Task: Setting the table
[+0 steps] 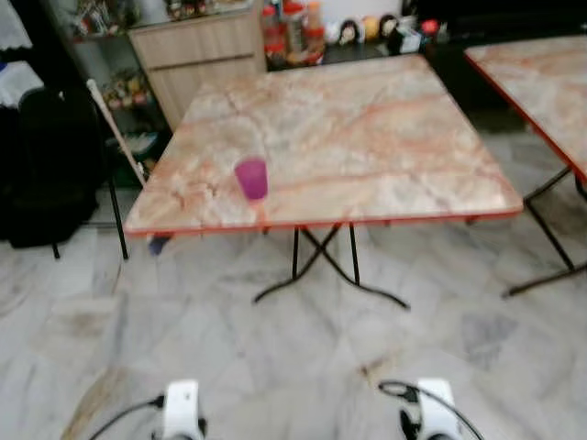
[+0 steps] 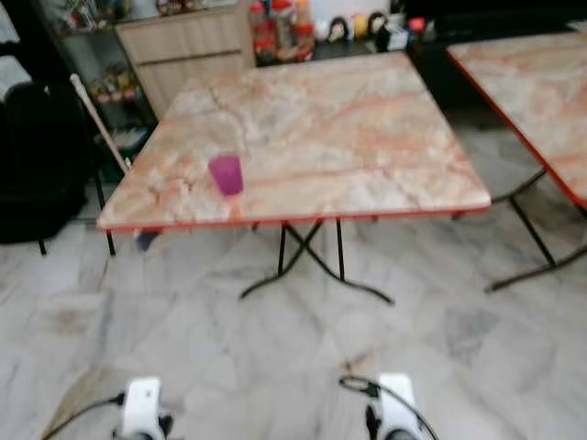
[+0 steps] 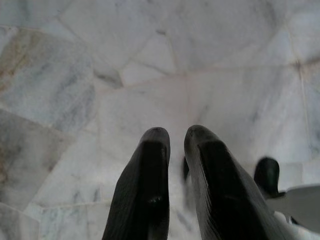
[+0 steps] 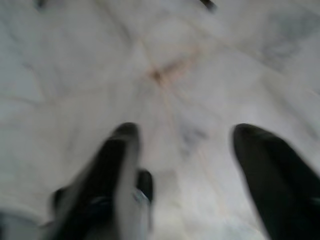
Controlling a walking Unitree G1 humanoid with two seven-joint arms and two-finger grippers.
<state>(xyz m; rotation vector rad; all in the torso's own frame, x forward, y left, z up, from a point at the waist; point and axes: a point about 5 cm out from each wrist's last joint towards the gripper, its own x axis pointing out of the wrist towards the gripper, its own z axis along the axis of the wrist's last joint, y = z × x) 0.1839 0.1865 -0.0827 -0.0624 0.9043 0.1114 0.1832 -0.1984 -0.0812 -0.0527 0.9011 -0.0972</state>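
Observation:
A purple cup (image 1: 251, 178) stands upright near the front left edge of a marble-patterned folding table (image 1: 367, 137) with a red rim. Both arms hang low in front of me, their white wrists showing at the bottom of the eye views. My left gripper (image 3: 176, 136) points down at the marble floor with its two black fingers nearly touching, holding nothing. My right gripper (image 4: 187, 135) also hangs over the floor, its fingers (image 4: 117, 145) spread wide apart and empty.
A second marble table (image 1: 541, 82) stands to the right. Behind the near table are a wooden cabinet (image 1: 197, 50) and bottles (image 1: 289, 32). A black chair (image 1: 46, 165) and a leaning stick (image 1: 115, 128) are at the left. Marble floor (image 1: 275, 357) lies between me and the table.

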